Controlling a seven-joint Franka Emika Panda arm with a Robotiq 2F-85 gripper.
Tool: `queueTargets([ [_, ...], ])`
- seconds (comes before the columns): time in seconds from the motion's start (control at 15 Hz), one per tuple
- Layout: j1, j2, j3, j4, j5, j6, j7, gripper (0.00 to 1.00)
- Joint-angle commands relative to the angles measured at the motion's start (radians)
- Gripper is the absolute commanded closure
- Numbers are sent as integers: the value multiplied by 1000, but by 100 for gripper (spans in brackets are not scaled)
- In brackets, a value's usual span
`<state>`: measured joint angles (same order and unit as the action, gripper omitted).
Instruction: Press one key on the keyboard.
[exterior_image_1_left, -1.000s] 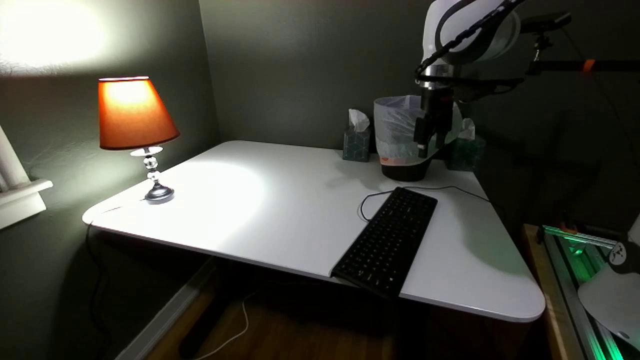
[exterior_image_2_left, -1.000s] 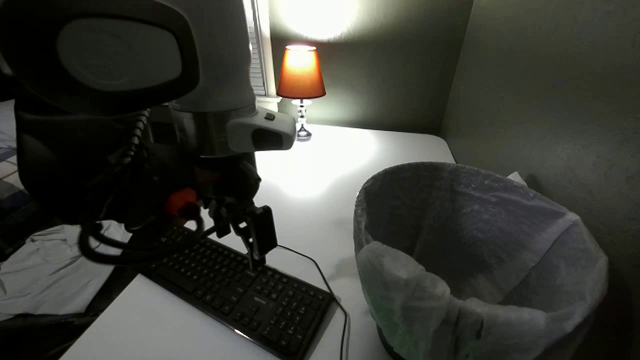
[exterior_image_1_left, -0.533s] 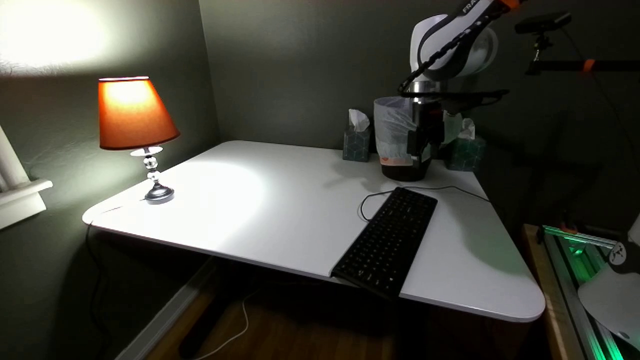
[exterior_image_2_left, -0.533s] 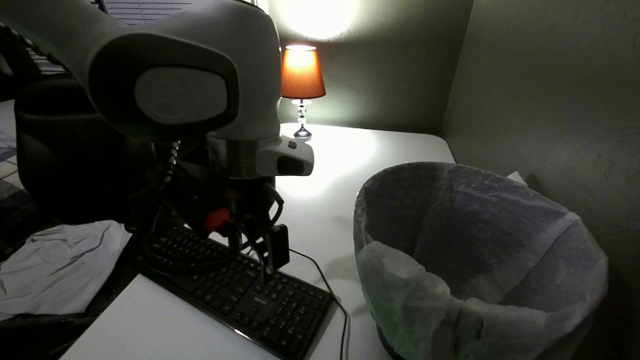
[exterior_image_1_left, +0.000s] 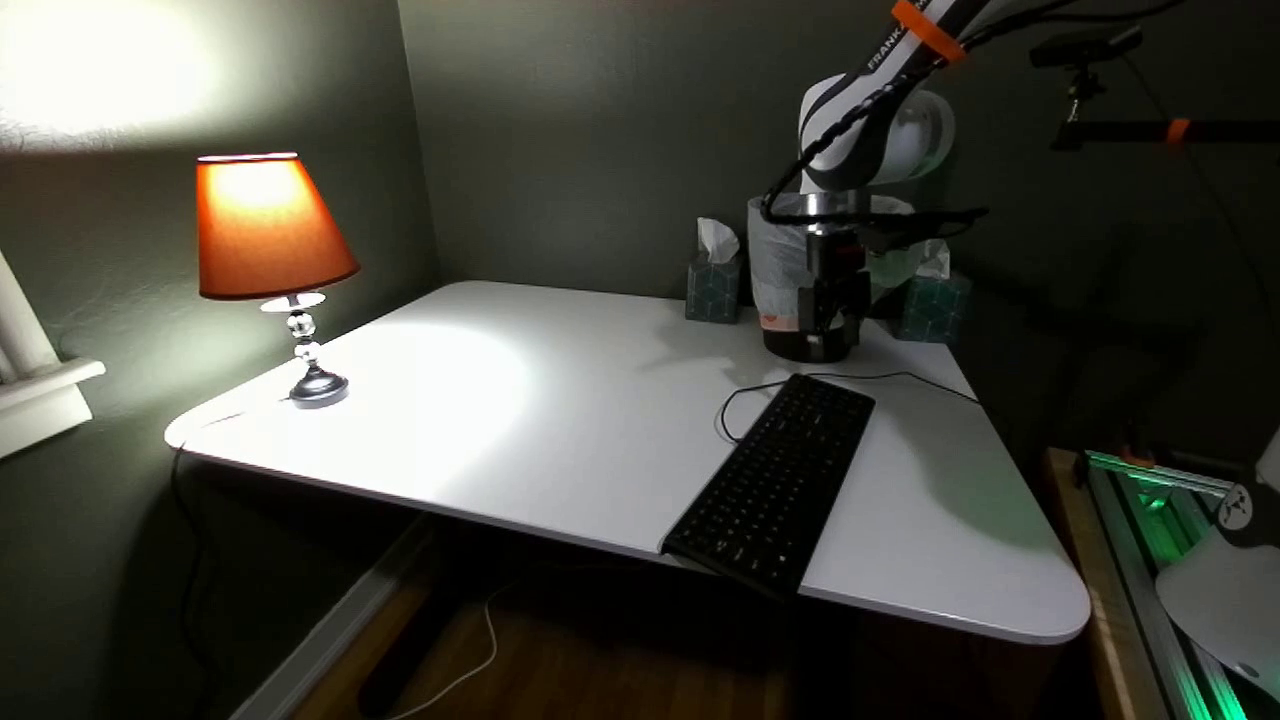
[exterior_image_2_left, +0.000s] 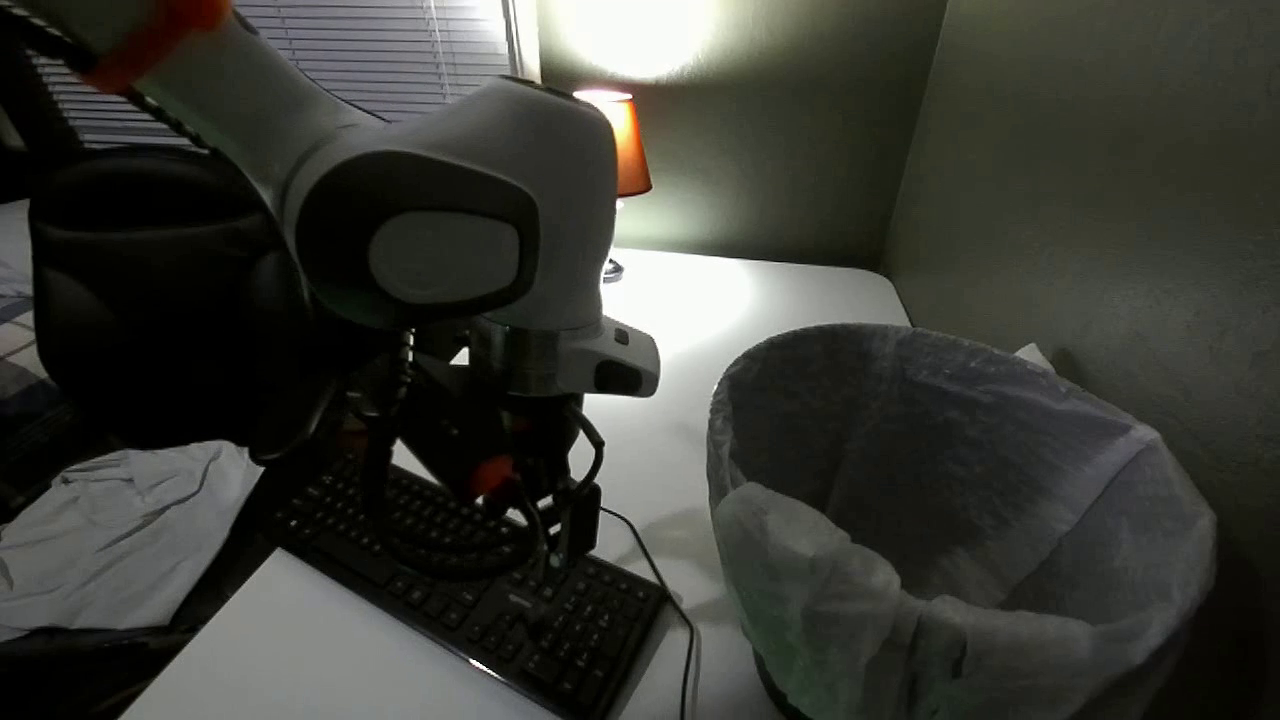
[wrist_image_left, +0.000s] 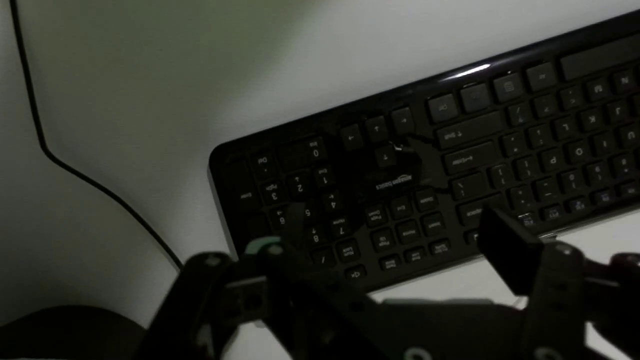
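Since the earlier frame my arm (exterior_image_1_left: 870, 130) has come down, bringing the fingers (wrist_image_left: 510, 250) lower, toward the keyboard (exterior_image_1_left: 778, 480); the keyboard itself has stayed put. I have the fingers spread wide. In the wrist view one shows against the number pad (wrist_image_left: 300, 187) and its partner by the Backspace key (wrist_image_left: 470, 212). In both exterior views they hang near the number-pad end. It is dark there, but neither tip touches a key.

The keyboard lies on the worktop (exterior_image_1_left: 580, 400), number pad toward the bin (exterior_image_1_left: 787, 346), its other end jutting past the worktop's edge in an exterior view. Its cable (wrist_image_left: 120, 200) bends around the number-pad end, apart from the keys.

Just past that end I have the bin upright, lined with a pale bag (exterior_image_2_left: 960, 500), between a tissue box (exterior_image_1_left: 712, 290) and a second tissue box (exterior_image_1_left: 935, 310). Well apart from all this, the lamp (exterior_image_1_left: 270, 235) is lit under its orange shade, throwing a bright patch on the worktop; in an exterior view my arm partly hides it. That same view gives me a black chair (exterior_image_2_left: 150, 290) with a pale cloth (exterior_image_2_left: 120, 530) near it, and blinds (exterior_image_2_left: 370, 40) behind the arm.
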<state>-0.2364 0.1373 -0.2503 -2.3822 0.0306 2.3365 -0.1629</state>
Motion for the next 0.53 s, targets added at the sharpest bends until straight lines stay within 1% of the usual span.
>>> queueTargets([
  [0.0,-23,73,16,40,56,26,-42,42],
  [0.07,-25,85,18,47,63,28,-48,51],
  [0.2,-30,104,26,47,92,47,-52,66],
  [0.47,-44,138,39,47,128,124,-58,95],
])
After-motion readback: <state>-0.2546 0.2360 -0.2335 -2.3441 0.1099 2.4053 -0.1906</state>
